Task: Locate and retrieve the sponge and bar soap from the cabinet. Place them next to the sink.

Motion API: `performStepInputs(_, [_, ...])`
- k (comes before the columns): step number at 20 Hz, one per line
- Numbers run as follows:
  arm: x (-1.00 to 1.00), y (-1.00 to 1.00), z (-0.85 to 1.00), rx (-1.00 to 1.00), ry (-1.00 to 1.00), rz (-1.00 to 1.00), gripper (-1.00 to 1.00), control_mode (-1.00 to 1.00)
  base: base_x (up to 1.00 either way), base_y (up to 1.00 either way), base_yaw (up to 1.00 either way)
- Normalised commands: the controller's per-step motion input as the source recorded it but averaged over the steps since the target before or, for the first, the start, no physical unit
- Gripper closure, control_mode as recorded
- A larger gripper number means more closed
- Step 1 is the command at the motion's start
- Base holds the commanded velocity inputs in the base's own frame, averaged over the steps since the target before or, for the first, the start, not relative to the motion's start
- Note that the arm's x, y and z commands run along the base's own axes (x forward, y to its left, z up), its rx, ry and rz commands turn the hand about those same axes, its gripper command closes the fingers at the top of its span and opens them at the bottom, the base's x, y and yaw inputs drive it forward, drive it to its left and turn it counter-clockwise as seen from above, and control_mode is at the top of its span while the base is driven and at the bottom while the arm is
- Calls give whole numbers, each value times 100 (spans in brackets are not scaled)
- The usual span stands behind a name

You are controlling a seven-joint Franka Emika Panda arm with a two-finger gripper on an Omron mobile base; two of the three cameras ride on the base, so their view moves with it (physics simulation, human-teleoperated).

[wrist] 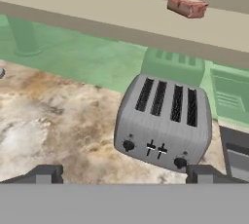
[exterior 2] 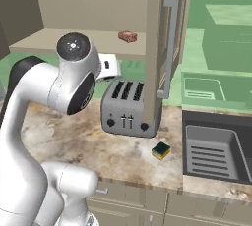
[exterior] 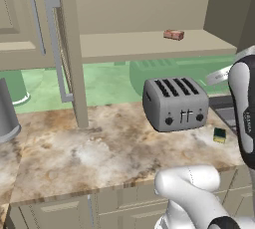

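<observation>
Resting on cabinet (exterior: 149, 44) shelf bar soap (exterior: 174, 35), sponge (exterior 2: 161, 150) beside sink (exterior 2: 214, 154), fingers (wrist: 46, 174) wide, empty.

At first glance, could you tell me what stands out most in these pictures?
The silver toaster sits mid-counter, right under the open cabinet. A lone bar soap lies on the cabinet shelf above it. The sponge rests on the counter between the toaster and the sink.

Toaster (exterior: 175, 103) on countertop (exterior: 99, 148)
</observation>
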Motion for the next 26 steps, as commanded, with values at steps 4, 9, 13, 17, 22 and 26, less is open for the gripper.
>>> performStepInputs(4, [29,34,14,-3,0,5,-100,-100,0,0,0])
performStepInputs(9, [38,9,3,5,0,4,-100,-100,0,0,0])
performStepInputs(13, [30,5,13,7,-1,3,-100,-100,0,0,0])
performStepInputs(17, [23,7,12,11,-4,3,-100,-100,0,0,0])
performStepInputs(22, [10,0,20,-1,-4,4,-100,-100,0,0,0])
performStepInputs(26, [6,0,18,0,-11,6,-100,-100,0,0,0])
